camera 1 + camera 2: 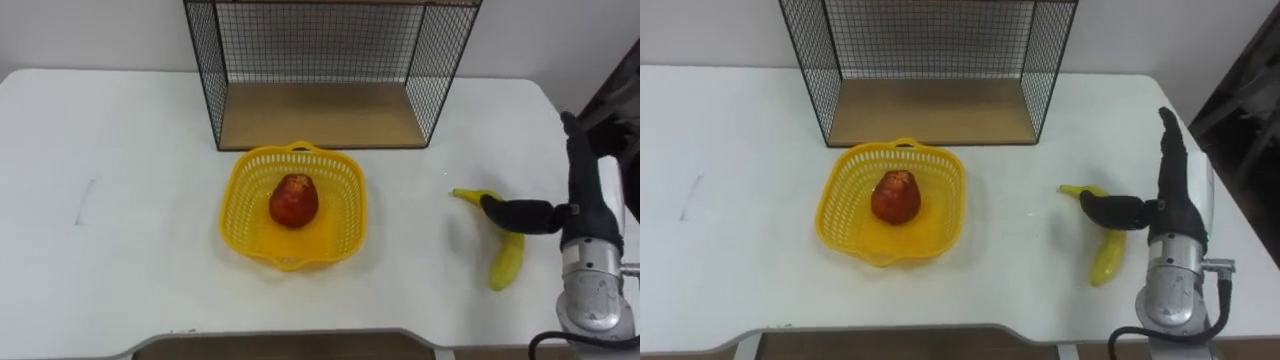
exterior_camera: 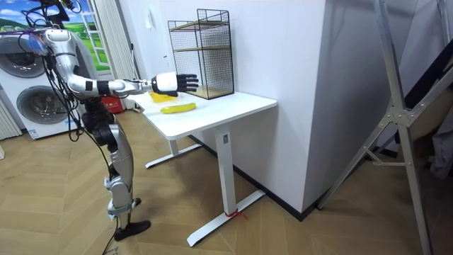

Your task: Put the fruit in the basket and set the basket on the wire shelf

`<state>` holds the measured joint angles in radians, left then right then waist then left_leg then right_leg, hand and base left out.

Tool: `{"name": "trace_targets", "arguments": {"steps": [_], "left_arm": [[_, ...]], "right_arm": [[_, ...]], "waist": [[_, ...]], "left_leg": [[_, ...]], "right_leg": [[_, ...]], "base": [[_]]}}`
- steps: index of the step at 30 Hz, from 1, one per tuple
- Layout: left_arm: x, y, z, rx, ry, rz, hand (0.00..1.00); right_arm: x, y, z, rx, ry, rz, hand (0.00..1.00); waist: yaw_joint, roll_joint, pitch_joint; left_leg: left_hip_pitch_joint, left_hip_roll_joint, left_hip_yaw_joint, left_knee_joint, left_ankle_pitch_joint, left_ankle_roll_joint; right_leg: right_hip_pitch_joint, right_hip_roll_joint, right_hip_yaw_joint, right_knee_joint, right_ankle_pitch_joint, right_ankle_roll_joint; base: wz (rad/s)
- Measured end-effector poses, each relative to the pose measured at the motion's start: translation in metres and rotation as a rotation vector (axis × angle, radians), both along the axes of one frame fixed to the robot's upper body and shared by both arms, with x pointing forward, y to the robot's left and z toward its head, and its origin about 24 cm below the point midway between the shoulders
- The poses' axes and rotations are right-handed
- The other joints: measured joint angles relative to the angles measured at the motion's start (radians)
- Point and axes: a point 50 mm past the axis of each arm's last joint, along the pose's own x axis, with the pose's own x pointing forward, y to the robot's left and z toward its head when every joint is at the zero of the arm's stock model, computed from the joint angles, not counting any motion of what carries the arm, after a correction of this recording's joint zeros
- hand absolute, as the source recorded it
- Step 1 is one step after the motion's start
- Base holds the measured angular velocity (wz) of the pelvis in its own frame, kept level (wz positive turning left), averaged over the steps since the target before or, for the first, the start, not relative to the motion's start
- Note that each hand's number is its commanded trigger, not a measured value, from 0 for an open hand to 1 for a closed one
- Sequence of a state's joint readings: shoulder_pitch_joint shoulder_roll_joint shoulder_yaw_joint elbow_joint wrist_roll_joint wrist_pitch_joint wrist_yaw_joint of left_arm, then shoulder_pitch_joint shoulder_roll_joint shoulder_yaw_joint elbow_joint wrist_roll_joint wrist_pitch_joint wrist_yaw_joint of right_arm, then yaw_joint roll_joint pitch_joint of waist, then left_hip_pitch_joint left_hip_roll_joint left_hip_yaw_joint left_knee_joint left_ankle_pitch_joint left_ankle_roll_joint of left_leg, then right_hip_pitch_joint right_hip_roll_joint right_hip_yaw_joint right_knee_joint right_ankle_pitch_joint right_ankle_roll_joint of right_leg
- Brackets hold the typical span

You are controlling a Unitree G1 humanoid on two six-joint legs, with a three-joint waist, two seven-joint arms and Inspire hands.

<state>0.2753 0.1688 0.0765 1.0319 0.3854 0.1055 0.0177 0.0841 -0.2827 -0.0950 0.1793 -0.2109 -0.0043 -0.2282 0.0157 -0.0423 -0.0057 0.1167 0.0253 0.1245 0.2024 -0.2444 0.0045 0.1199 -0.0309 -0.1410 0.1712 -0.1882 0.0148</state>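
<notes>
Room view, right hand [image 2: 175,83] splayed wide above banana [image 2: 178,108], eye views, red fruit [image 1: 293,200] inside basket [image 1: 238,195]

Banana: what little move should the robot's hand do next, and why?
Probably lower the right hand and close it round the banana. The hand is open close by it, the banana lies on the table outside the yellow basket, and the red fruit already sits inside.

You see: basket [image 1: 341,190], yellow plastic lattice, slight gloss | shelf [image 1: 320,45], black metal wire, matt wooden board | table [image 1: 120,230], white, smooth, matt | banana [image 1: 507,263], smooth skin.
</notes>
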Motion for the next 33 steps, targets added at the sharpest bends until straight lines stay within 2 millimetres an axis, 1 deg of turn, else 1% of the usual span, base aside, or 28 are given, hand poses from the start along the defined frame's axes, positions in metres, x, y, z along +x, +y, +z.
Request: {"name": "trace_targets", "arguments": {"steps": [1,3,5,7,9,10,11,13,14,16,18,21,22,23,24,25,28,33], "left_arm": [[0.000,0.000,0.000,0.000,-0.001,0.000,0.00],[0.000,0.000,0.000,0.003,0.004,0.000,0.00],[-0.003,0.001,0.000,0.005,0.015,0.006,0.00],[-0.005,0.001,0.001,0.007,0.020,0.007,0.00],[-0.007,0.001,0.001,0.009,0.023,0.009,0.00],[-0.008,0.002,0.001,0.009,0.030,0.011,0.00],[-0.008,0.002,0.001,0.009,0.032,0.011,0.00],[-0.010,0.004,0.001,0.011,0.050,0.023,0.00],[-0.010,0.004,0.001,0.009,0.056,0.025,0.00],[-0.011,0.004,0.001,0.001,0.066,0.028,0.00],[-0.011,0.004,0.002,0.005,0.071,0.030,0.00],[-0.009,0.005,0.003,0.013,0.072,0.033,0.00],[-0.009,0.005,0.003,0.016,0.073,0.034,0.00],[-0.008,0.005,0.003,0.017,0.072,0.033,0.00],[-0.007,0.006,0.003,0.020,0.066,0.032,0.00],[-0.006,0.006,0.003,0.022,0.068,0.030,0.00],[-0.008,0.005,0.003,0.023,0.080,0.028,0.00],[-0.007,0.007,0.004,0.030,0.085,0.029,0.00]], "right_arm": [[-0.001,0.000,-0.004,0.008,0.032,0.009,0.00],[-0.001,0.000,-0.006,0.016,0.057,0.027,0.00],[-0.001,0.001,-0.008,0.024,0.080,0.045,0.00],[-0.003,0.001,-0.016,0.036,0.129,0.065,0.00],[-0.006,0.002,-0.024,0.041,0.187,0.083,0.00],[-0.009,0.001,-0.032,0.057,0.229,0.087,0.00],[-0.009,0.000,-0.034,0.060,0.241,0.089,0.00],[-0.012,-0.004,-0.042,0.068,0.294,0.095,0.00],[-0.012,-0.003,-0.043,0.073,0.303,0.101,0.00],[-0.011,-0.004,-0.048,0.082,0.341,0.118,0.00],[-0.013,-0.005,-0.053,0.089,0.369,0.120,0.00],[-0.013,-0.009,-0.055,0.093,0.384,0.108,0.00],[-0.013,-0.009,-0.057,0.097,0.394,0.105,0.00],[-0.013,-0.010,-0.058,0.097,0.399,0.104,0.03],[-0.014,-0.010,-0.059,0.098,0.404,0.100,0.58],[-0.014,-0.010,-0.060,0.097,0.407,0.098,1.00],[-0.013,-0.010,-0.060,0.087,0.413,0.098,1.00],[-0.012,-0.015,-0.058,0.052,0.409,0.081,1.00]], "waist": [[0.007,-0.001,0.0002],[0.010,-0.001,0.0023],[0.009,-0.002,0.0023],[0.011,-0.004,0.0031],[0.016,-0.010,0.0043],[0.016,-0.013,0.0052],[0.012,-0.013,0.0058],[0.013,-0.026,0.0053],[0.014,-0.028,0.0051],[0.015,-0.040,-0.0008],[0.013,-0.046,-0.0039],[0.011,-0.046,-0.0039],[0.012,-0.044,-0.0050],[0.012,-0.043,-0.0055],[0.012,-0.042,-0.0060],[0.016,-0.040,-0.0072],[0.018,-0.033,-0.0099],[0.015,-0.031,-0.0113]], "left_leg": [[0.000,0.000,0.001,-0.001,0.000,0.000],[-0.002,0.000,0.003,-0.003,0.000,0.000],[-0.002,0.000,0.003,-0.004,0.000,0.000],[-0.002,0.000,0.001,-0.003,0.000,0.000],[-0.002,0.000,0.000,-0.002,0.000,0.000],[-0.003,0.000,-0.006,-0.001,0.000,0.000],[-0.003,0.000,-0.010,0.000,0.000,0.000],[-0.004,0.000,-0.015,-0.003,0.000,0.000],[-0.004,0.000,-0.016,-0.003,0.000,0.000],[-0.003,-0.001,-0.022,0.003,-0.001,0.000],[-0.004,-0.001,-0.031,0.010,-0.001,0.001],[-0.021,-0.001,-0.048,0.034,-0.004,0.002],[-0.020,-0.001,-0.048,0.037,-0.004,0.001],[-0.020,-0.001,-0.051,0.038,-0.004,0.001],[-0.019,-0.001,-0.053,0.040,-0.004,0.001],[-0.019,-0.001,-0.054,0.040,-0.004,0.001],[-0.021,-0.001,-0.060,0.053,-0.004,0.001],[-0.020,-0.002,-0.063,0.054,-0.004,0.001]], "right_leg": [[0.000,0.000,0.001,0.000,0.000,0.000],[0.001,0.000,0.003,0.002,0.000,0.000],[0.002,0.000,0.002,0.002,0.000,0.000],[0.006,0.000,0.000,0.001,0.000,0.000],[0.006,-0.001,-0.003,0.001,0.000,0.000],[0.008,-0.001,-0.008,0.001,0.000,0.000],[0.010,-0.001,-0.010,0.001,0.000,0.000],[0.011,0.000,-0.012,0.001,0.000,0.000],[0.012,-0.001,-0.013,0.001,0.000,0.000],[0.018,-0.002,-0.018,0.000,0.000,0.000],[0.024,-0.002,-0.027,0.000,0.001,0.001],[0.024,-0.003,-0.040,0.000,0.004,0.000],[0.025,-0.002,-0.042,0.000,0.005,-0.001],[0.025,-0.003,-0.045,0.000,0.005,-0.001],[0.028,-0.004,-0.050,0.000,0.005,-0.001],[0.028,-0.004,-0.050,0.000,0.006,-0.002],[0.030,-0.004,-0.051,-0.006,0.005,-0.003],[0.039,-0.003,-0.052,-0.017,0.006,-0.002]], "base": [[-0.04],[-0.02],[0.00],[0.04],[0.03],[0.08],[0.09],[0.03],[0.00],[0.07],[0.15],[0.15],[0.11],[0.09],[0.09],[0.07],[0.00],[0.00]]}}
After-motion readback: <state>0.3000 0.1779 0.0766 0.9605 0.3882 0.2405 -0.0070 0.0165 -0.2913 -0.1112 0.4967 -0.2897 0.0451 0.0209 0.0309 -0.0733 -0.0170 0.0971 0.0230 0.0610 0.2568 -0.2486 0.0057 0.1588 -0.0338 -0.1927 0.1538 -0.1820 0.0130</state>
